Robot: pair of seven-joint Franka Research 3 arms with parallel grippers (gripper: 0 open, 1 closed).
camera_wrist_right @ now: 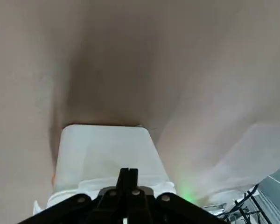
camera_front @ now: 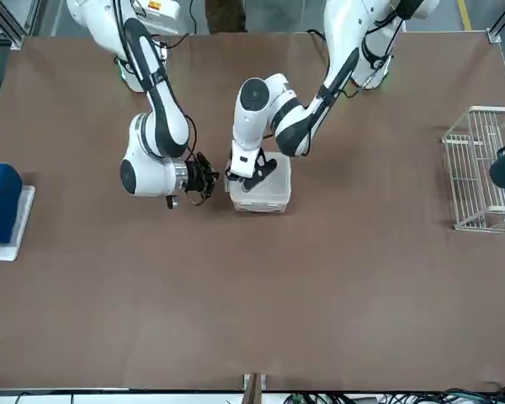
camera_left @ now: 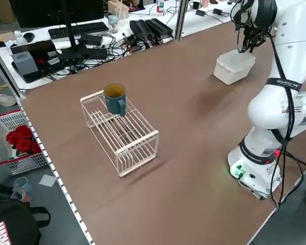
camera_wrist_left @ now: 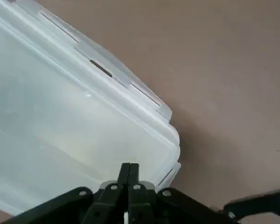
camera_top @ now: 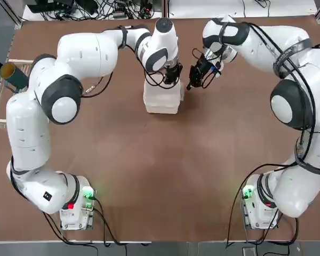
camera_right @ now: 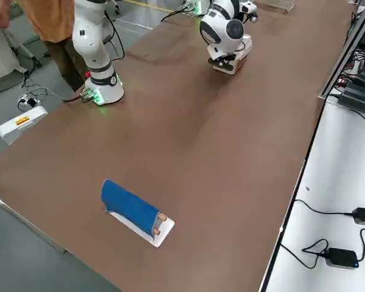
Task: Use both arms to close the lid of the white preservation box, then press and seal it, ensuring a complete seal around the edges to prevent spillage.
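Your white preservation box (camera_top: 161, 99) sits on the brown surface (camera_top: 165, 170) at mid-width, toward the far side from the arm bases, with its lid (camera_wrist_left: 79, 121) lying down flat over it. Your left gripper (camera_front: 251, 178) is on top of the lid with its jaws pressed together, the tips meeting the lid near one corner. Your right gripper (camera_top: 194, 78) hovers just beside the box on the robot's right, jaws also together and holding nothing. Well off to the robot's left you have a white wire rack (camera_left: 120, 131) with a blue mug (camera_left: 115, 98) on it. Far out on the robot's right lies a blue roll on a white base (camera_right: 132, 210).
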